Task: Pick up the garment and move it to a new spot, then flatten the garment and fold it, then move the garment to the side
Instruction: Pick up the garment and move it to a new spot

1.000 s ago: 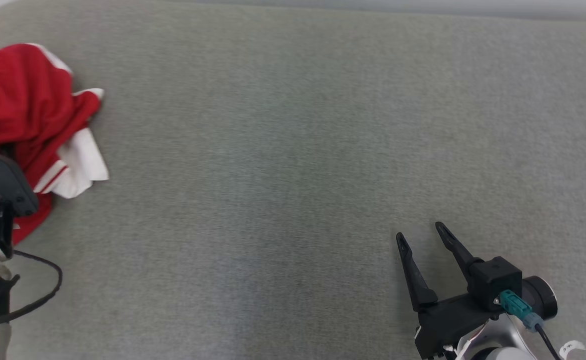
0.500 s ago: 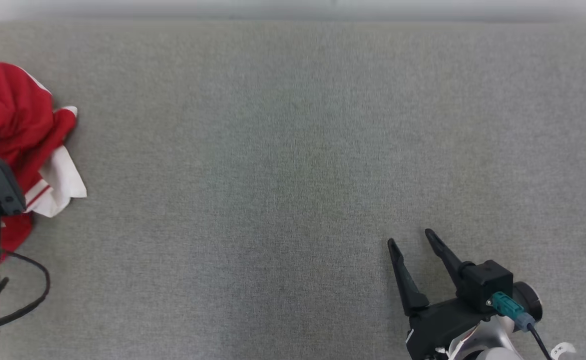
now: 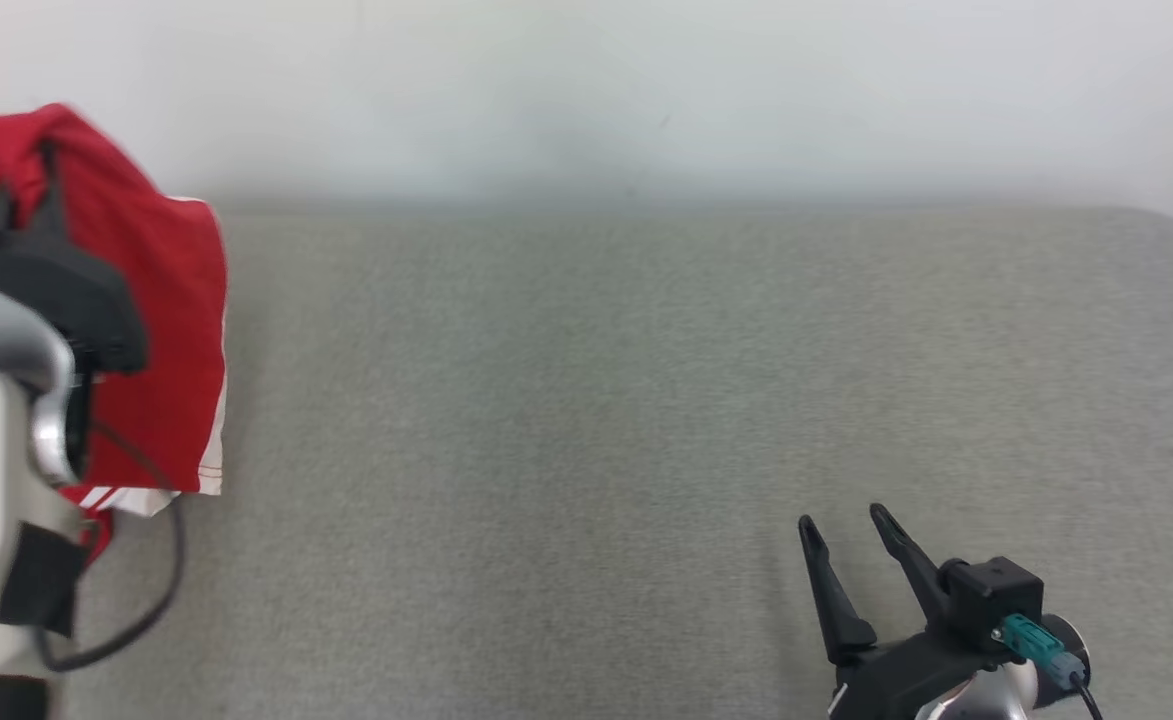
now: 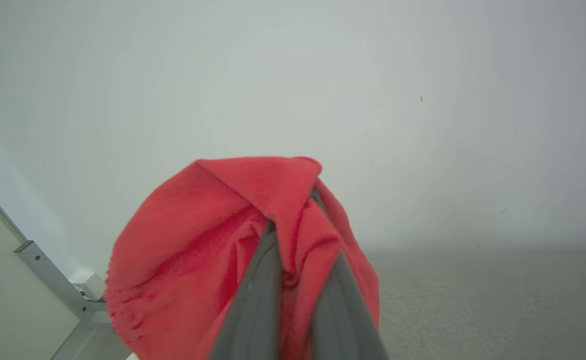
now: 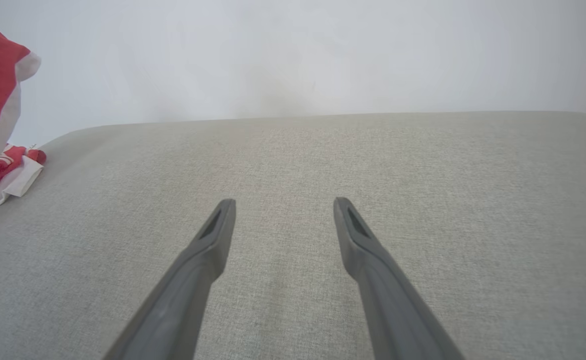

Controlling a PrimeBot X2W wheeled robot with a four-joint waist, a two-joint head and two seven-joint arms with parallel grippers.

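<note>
**Left gripper shut tight on the red garment**

My two left fingers are pinched together with a fold of red cloth caught between them, and the cloth bulges over their tips. Seen from my head, the garment hangs at the far left in front of the pale wall. Its white-striped hem is low over the left end of the grey surface; whether it touches I cannot tell. A black cable loops below my left wrist. My right gripper sits at the lower right, well apart from the garment, fingers spread wide and holding nothing, over the grey surface. From that wrist, red and white cloth shows at the surface's left edge.
</note>
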